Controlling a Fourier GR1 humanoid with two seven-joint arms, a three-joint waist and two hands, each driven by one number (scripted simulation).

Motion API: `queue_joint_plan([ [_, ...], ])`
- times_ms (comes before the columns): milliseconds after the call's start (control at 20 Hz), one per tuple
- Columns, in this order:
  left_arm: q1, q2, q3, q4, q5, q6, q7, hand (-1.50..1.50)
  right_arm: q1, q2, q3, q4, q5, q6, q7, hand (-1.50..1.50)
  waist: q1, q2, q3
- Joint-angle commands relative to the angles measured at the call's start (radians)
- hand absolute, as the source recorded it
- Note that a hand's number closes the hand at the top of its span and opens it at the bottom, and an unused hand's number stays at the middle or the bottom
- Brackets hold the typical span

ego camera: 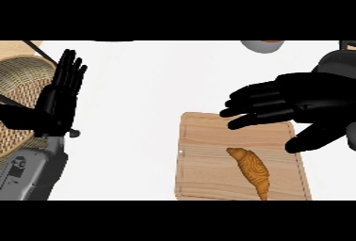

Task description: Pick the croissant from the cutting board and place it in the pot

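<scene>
A golden-brown croissant [252, 170] lies lengthwise on the right half of a light wooden cutting board [208, 160] near the view's lower edge. My right hand [306, 104] hovers over the board's far right corner, fingers straight and spread toward the left, thumb pointing down; it holds nothing and sits just beyond the croissant. My left hand [62, 92] stands at the left, open, fingers up, resting. A grey pot [264, 45] shows only partly at the top edge, right of centre.
A woven wicker basket [21, 77] fills the far left, partly behind my left hand and forearm. The white counter [153, 94] stretches between the basket and the board.
</scene>
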Motion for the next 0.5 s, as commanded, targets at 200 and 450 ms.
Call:
queue_joint_plan([
  [200,0.017,-0.007,0.024,0.013,0.002,-0.012,-0.021,0.0,-0.025,-0.058,0.218,0.078,0.276,-0.062,-0.284,-1.5,-0.02,-0.011,-0.004],
  [450,0.065,0.013,0.033,-0.029,-0.004,-0.02,0.019,0.0,0.022,-0.026,0.299,0.114,0.368,-0.147,-0.239,-1.5,-0.036,-0.02,-0.004],
])
